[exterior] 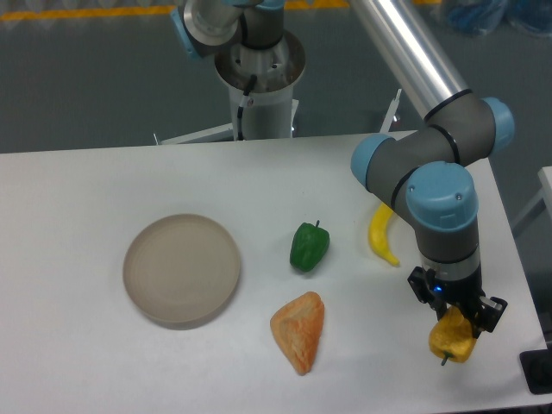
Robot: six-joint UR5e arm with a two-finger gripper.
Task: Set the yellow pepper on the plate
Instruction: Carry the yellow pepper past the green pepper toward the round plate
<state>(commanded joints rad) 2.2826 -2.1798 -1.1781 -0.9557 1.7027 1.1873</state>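
The yellow pepper point(453, 339) is at the front right of the table, small and yellow-orange with its dark stem pointing down-left. My gripper point(457, 312) is directly over it with its fingers on either side, shut on the pepper. I cannot tell if the pepper is lifted off the table. The plate point(182, 269) is round, beige-grey and empty, far to the left of the gripper on the table's left half.
A green pepper point(309, 246) sits mid-table. An orange wedge-shaped pastry point(299, 330) lies in front of it. A yellow banana point(382, 235) lies just behind the gripper, partly behind the arm. The table's right edge is close to the gripper.
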